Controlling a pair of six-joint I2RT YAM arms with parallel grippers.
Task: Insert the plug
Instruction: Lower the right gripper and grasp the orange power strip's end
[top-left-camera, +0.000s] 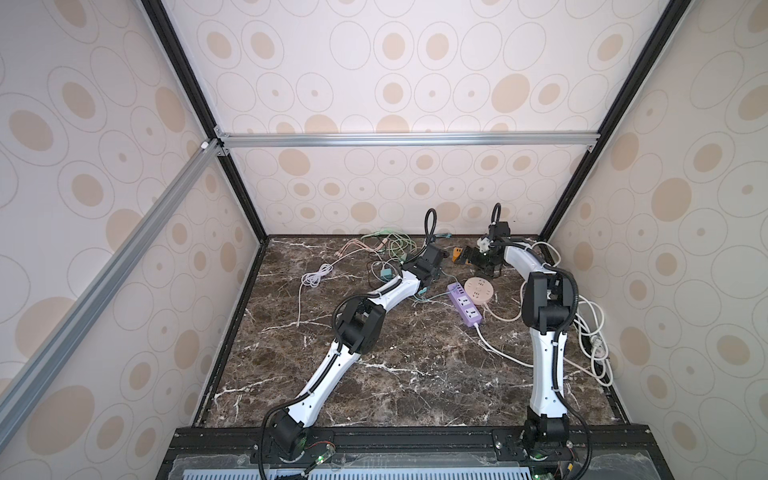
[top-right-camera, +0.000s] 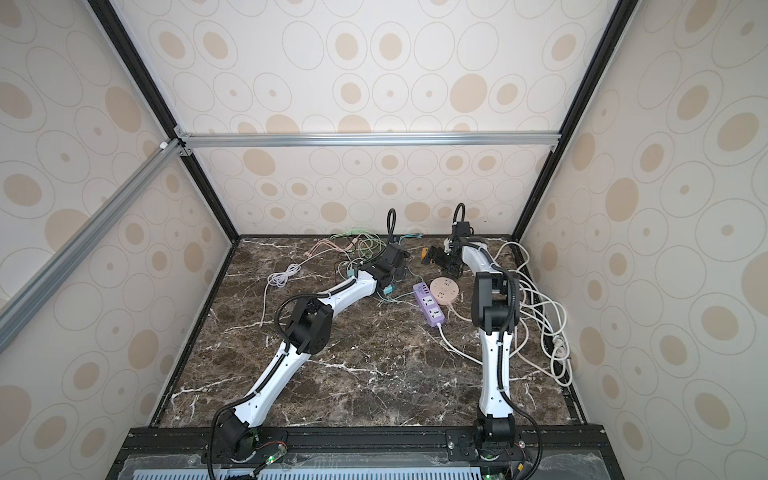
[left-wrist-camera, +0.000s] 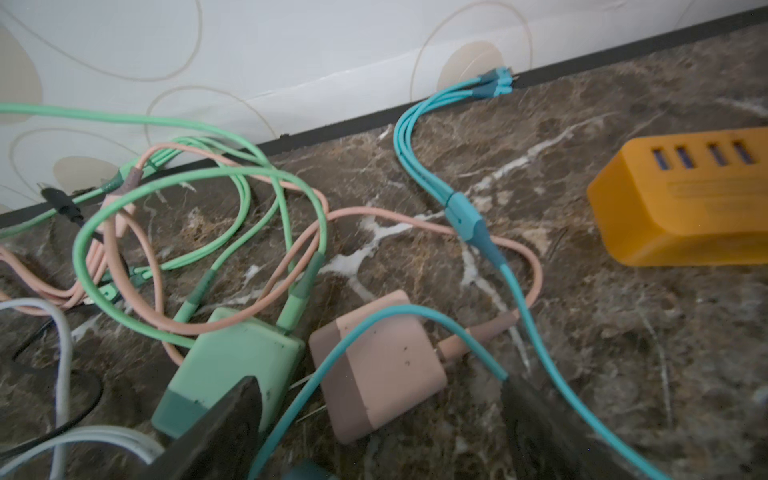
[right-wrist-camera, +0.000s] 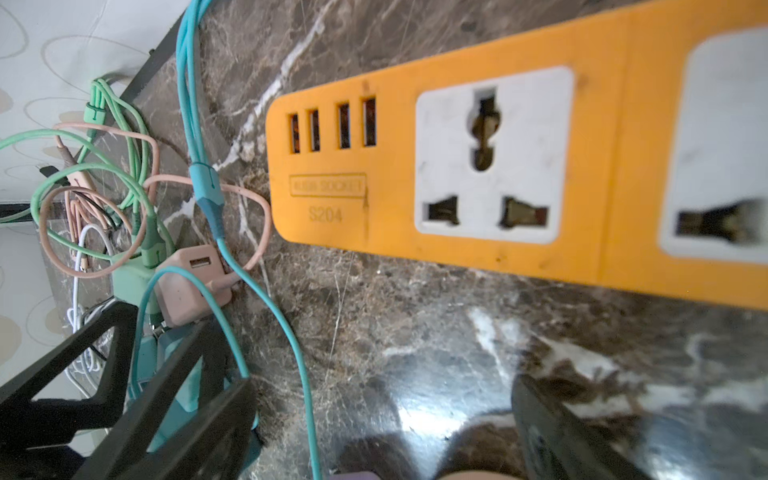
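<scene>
Strips total three: orange, purple, round; left hand, right hand spread apart.

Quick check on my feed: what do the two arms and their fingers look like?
Left arm and right arm: white shells, black joints, black ribbed hoses looping outside. Fingers matte black. Green lights at the bases.

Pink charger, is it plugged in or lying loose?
Loose: the pink charger lies on the table beside the green charger, prongs bare.
</scene>
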